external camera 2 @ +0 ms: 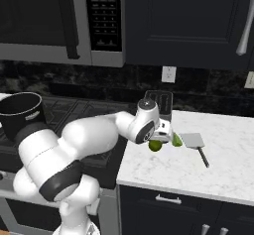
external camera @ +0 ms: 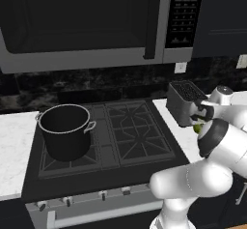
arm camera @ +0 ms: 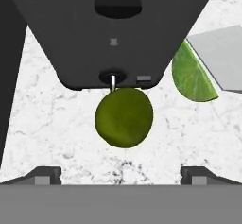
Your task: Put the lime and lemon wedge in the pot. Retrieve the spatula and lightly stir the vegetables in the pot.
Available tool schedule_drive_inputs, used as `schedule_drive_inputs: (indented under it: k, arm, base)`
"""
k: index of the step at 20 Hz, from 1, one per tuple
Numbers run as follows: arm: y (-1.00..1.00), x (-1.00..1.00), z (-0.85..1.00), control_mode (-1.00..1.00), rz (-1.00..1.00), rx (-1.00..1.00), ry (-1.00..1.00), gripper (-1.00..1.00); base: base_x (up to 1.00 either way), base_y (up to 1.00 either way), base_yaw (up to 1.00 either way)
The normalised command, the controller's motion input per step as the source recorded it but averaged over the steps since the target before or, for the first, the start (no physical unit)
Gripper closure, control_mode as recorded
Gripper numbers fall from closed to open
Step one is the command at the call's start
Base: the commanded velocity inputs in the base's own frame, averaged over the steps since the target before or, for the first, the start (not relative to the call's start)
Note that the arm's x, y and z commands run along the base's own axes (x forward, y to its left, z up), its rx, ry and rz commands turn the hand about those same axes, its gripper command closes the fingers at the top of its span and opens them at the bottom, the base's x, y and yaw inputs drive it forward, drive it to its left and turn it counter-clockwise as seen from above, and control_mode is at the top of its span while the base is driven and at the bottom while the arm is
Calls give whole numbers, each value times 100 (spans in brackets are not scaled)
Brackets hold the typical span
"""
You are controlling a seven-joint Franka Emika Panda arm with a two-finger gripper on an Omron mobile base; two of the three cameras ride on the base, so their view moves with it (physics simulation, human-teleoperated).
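Lime (arm camera: 124, 117) — ahead of tool (arm camera: 121, 173) fingertips

Arm: white jointed robot arm (external camera 2: 84, 140) rises from 7 o'clock and reaches toward centre.
Claw: claw (external camera 2: 166, 136) sits at the arm's end, low over the white marble desk (external camera 2: 223, 159); finger spacing cannot be told.
Lime: round green lime (external camera 2: 155, 145) lies on the desk just below the wrist.
Wedge: green-yellow citrus wedge (external camera 2: 176, 140) lies at the lime's 2 o'clock, touching the spatula blade.
Spatula: flat light-grey bladed spatula with thin dark handle (external camera 2: 194, 142), handle pointing to 5 o'clock.
Pot: black cylindrical silver-rimmed pot (external camera 2: 21, 112) at 9 o'clock on the stove.
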Motion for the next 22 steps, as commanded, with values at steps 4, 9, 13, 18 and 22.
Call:
schedule_drive_inputs:
  k: [4, 9, 13, 18, 22]
  arm:
    - [-7, 36, -49, -100, 0, 0, 9, -100]
    - [0, 30, -42, -100, 0, 0, 7, -100]
    - [-8, 9, -32, -100, 0, 0, 1, -100]
    - [-11, 11, -23, -100, 0, 0, 0, -100]
    - [-2, 9, -13, -100, 0, 0, 0, 100]
  base:
    - [0, 0, 0]
    - [0, 0, 0]
    - [0, 0, 0]
    - [0, 0, 0]
    - [0, 0, 0]
